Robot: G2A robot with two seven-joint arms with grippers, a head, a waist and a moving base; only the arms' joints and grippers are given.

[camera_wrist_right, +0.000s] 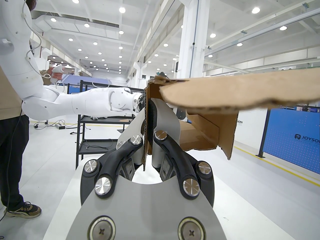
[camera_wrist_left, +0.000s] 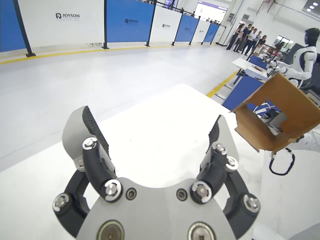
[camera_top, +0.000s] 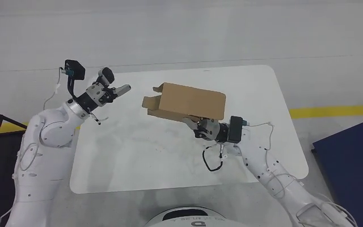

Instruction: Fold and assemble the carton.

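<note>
White table (camera_top: 142, 153) lies below as my right gripper (camera_wrist_right: 147, 112) pinches one wall of the brown carton (camera_top: 190, 102), held aloft and half-opened. My left gripper (camera_wrist_left: 152, 113) hangs spread and empty, well apart. I reckon it should press the loose end flaps squarely inward.

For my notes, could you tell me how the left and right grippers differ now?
The left gripper is open and empty; the right gripper is shut on the carton. The left gripper is apart from the carton; the right gripper holds it above the table. Same build.
</note>
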